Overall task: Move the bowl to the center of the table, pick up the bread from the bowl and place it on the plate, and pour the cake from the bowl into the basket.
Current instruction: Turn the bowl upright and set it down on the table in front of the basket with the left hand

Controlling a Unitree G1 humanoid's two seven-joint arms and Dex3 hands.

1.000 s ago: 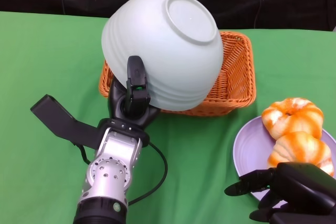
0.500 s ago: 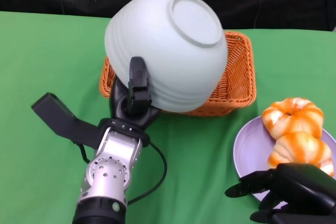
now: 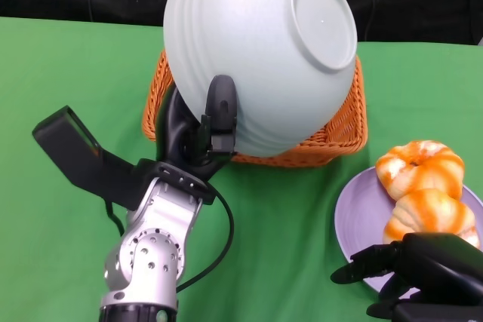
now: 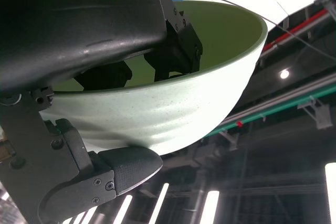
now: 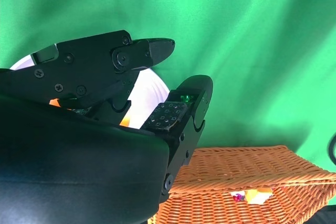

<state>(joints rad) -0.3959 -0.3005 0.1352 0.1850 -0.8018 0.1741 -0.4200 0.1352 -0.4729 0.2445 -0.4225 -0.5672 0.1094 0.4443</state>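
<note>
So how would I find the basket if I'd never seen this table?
Look at the green table, toward its far edge near the black backdrop. There, under the big pale bowl that the left hand holds tipped upside down, sits the basket. It's the only woven orange thing, with straight sides, unlike the flat purple plate nearby.

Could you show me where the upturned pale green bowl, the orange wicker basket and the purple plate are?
Pale green ribbed bowl (image 3: 256, 58): head view, on its outer side wall.
Orange wicker basket (image 3: 343, 130): head view, on its right rim.
Purple plate (image 3: 358, 224): head view, on its bare left part.
</note>
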